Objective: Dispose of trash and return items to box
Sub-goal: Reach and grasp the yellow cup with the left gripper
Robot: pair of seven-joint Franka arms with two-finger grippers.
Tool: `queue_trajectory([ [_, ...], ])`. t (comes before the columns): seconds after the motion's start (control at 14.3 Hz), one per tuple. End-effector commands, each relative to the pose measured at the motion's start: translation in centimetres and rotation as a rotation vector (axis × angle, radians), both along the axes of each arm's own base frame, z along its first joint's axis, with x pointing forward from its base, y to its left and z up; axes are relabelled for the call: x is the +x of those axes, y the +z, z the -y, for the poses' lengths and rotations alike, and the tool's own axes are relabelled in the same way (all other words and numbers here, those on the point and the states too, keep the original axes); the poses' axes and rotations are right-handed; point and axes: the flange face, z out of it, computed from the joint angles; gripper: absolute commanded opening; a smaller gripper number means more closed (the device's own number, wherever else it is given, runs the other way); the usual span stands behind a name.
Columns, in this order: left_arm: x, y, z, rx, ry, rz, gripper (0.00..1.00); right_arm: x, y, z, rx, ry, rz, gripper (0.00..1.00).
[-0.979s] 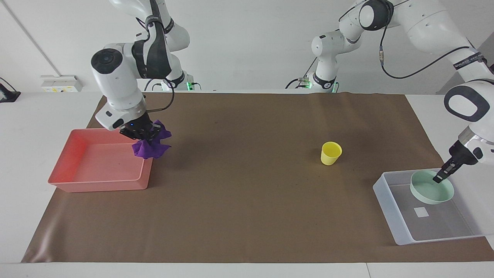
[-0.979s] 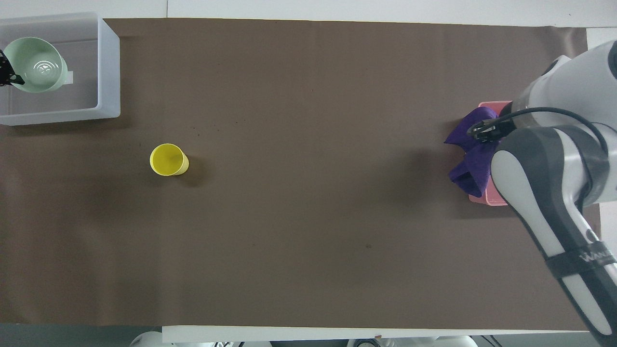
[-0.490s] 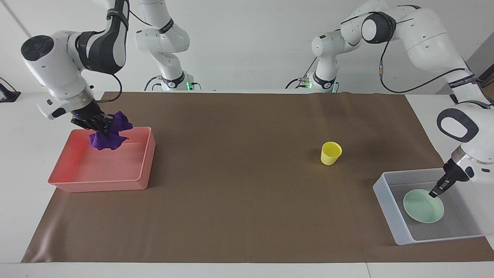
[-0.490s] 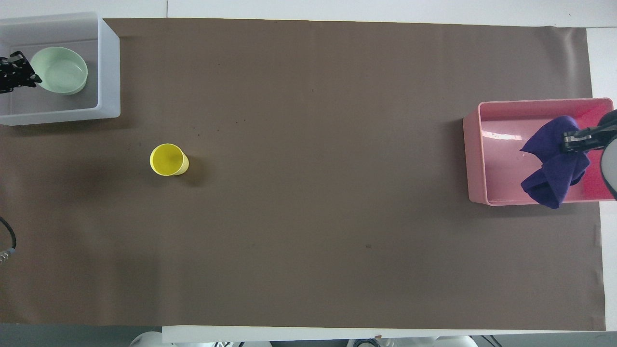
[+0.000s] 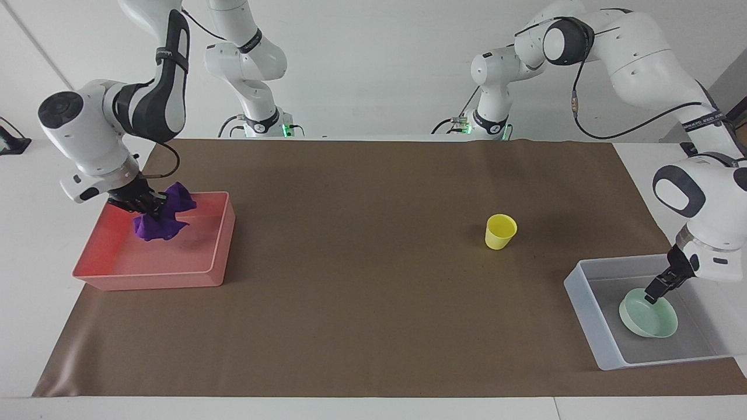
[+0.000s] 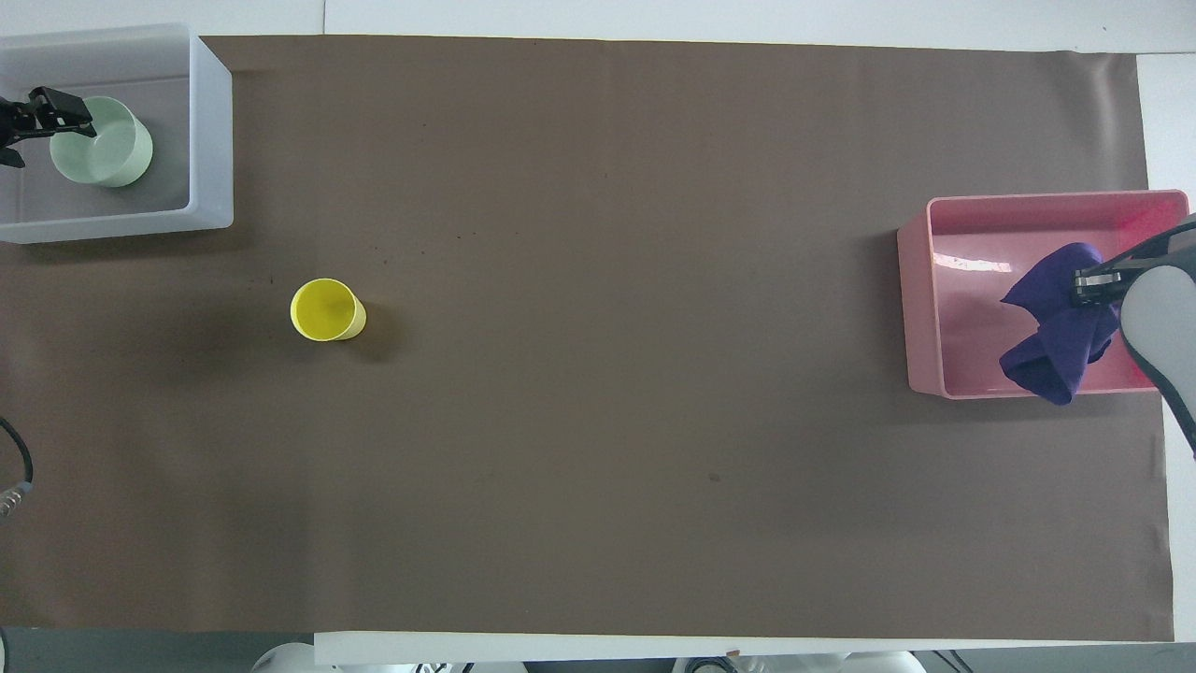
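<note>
My right gripper (image 5: 149, 205) is shut on the purple fabric trash (image 5: 159, 226) and holds it above the pink tray (image 5: 152, 281); the overhead view shows the gripper (image 6: 1084, 285), the fabric (image 6: 1051, 346) and the tray (image 6: 904, 308) too. My left gripper (image 5: 653, 294) is open at the rim of the mint-green bowl (image 5: 652, 322), which sits tilted low inside the translucent box (image 5: 583, 309). The overhead view shows that gripper (image 6: 47, 107), the bowl (image 6: 107, 154) and the box (image 6: 213, 140). The yellow cup (image 5: 500, 231) stands upright on the mat, nearer to the robots than the box.
A brown mat (image 5: 362, 303) covers the table. The pink tray is at the right arm's end and the box at the left arm's end. The cup (image 6: 325, 309) is the only loose thing on the mat between them.
My right gripper carried the fabric over the tray and lowered it a little. My left gripper lowered the bowl deep into the box.
</note>
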Motion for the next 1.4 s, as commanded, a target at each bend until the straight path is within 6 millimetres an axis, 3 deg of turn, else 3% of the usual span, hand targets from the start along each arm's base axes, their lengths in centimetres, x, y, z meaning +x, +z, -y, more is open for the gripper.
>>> queue_trajectory([
  [0.0,-2.3,6.1,2.2,0.022,-0.024,0.032,1.00,0.0,-2.0,0.2,-0.006,0.015,-0.003,0.08],
  [0.14,-5.0,8.3,7.6,0.012,-0.069,-0.090,1.00,0.4,-2.9,0.1,-0.009,0.020,0.001,0.15],
  [0.28,-7.5,7.2,13.9,0.005,-0.082,-0.220,1.00,0.5,-2.8,-0.1,-0.010,0.023,0.006,0.28],
  [0.35,-9.7,5.8,16.2,0.010,-0.102,-0.263,1.00,0.4,-2.9,-0.1,-0.009,0.021,0.001,0.35],
  [0.42,-12.5,3.7,19.1,0.019,-0.152,-0.316,1.00,0.4,-2.9,-0.3,-0.008,0.024,-0.002,0.62],
  [0.49,-14.8,2.2,20.2,0.024,-0.178,-0.335,1.00,0.5,-2.7,-0.4,-0.008,0.025,-0.003,0.79],
  [0.7,-18.9,-1.6,21.4,0.019,-0.230,-0.301,1.00,0.5,-1.3,-1.1,-0.003,0.037,-0.009,0.99],
  [0.84,-20.1,-2.2,22.5,0.024,-0.250,-0.313,1.00,0.7,0.8,-2.3,0.003,0.057,-0.020,0.99],
  [0.98,-20.6,-2.3,22.9,0.024,-0.258,-0.319,1.00,1.3,3.1,-5.1,0.019,0.103,-0.016,0.99],
  [1.05,-21.0,-2.8,22.9,0.025,-0.259,-0.324,0.95,1.7,4.1,-6.2,0.023,0.118,-0.020,0.99],
  [1.12,-21.3,-3.3,22.9,0.024,-0.252,-0.326,0.76,2.0,5.2,-7.4,0.042,0.128,-0.030,0.99],
  [1.19,-21.6,-4.1,22.9,0.021,-0.236,-0.319,0.44,2.3,6.8,-8.5,0.076,0.128,-0.036,0.99],
  [1.26,-21.6,-4.5,22.9,0.016,-0.235,-0.297,0.20,2.5,8.4,-9.2,0.086,0.136,-0.049,0.99],
  [1.33,-21.3,-4.7,22.9,0.013,-0.236,-0.282,0.05,2.7,10.1,-10.5,0.085,0.160,-0.055,0.99],
])
